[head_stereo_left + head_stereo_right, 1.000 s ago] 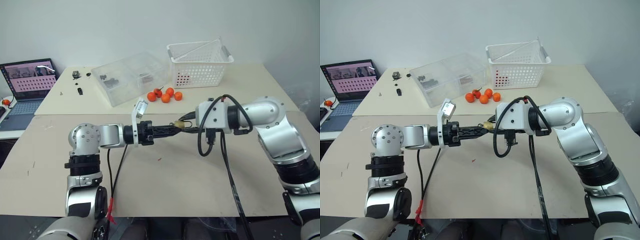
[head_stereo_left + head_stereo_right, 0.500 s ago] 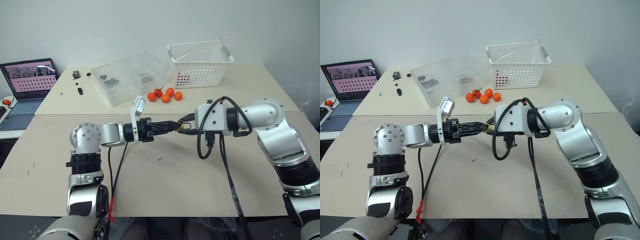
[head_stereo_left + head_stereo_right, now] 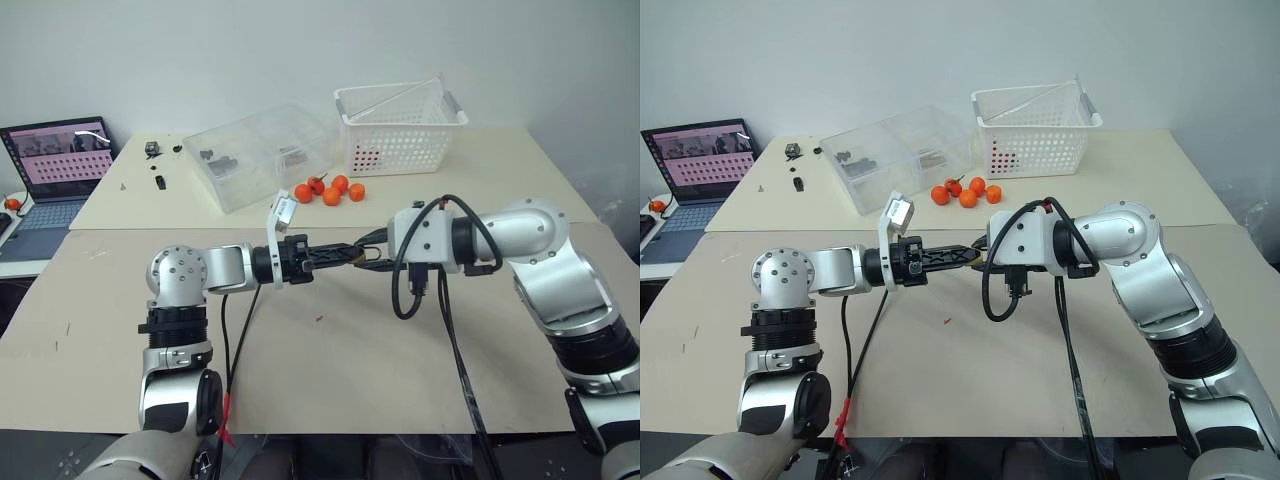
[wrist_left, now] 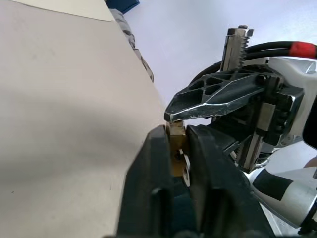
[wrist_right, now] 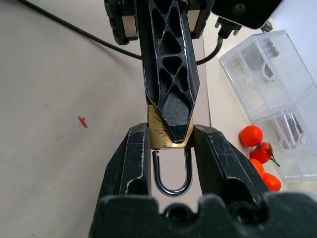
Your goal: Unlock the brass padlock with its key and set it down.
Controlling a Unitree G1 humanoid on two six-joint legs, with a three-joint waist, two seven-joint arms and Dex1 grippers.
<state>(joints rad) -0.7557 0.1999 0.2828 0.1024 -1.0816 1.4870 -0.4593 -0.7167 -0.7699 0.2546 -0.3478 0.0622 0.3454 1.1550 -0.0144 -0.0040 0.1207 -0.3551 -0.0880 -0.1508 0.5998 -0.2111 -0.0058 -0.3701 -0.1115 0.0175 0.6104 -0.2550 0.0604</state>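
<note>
Fingers of both grippers, left gripper (image 5: 169, 116), right gripper (image 5: 171, 148), pinching brass padlock (image 5: 157, 136), above bare table (image 3: 330, 370).

I'm seeing silver arm shells with black joint collars, black lattice-patterned fingers (image 5: 168, 74), and black cables looping off the right wrist (one is wearing a red band).

No readable text, brand, no. or sign anywhere. Laptop (image 3: 55, 165) screen shows a grid of small pics, nothing legible. Brass padlock (image 5: 161, 135) has fine marks scratched on its body, too small to read.
</note>
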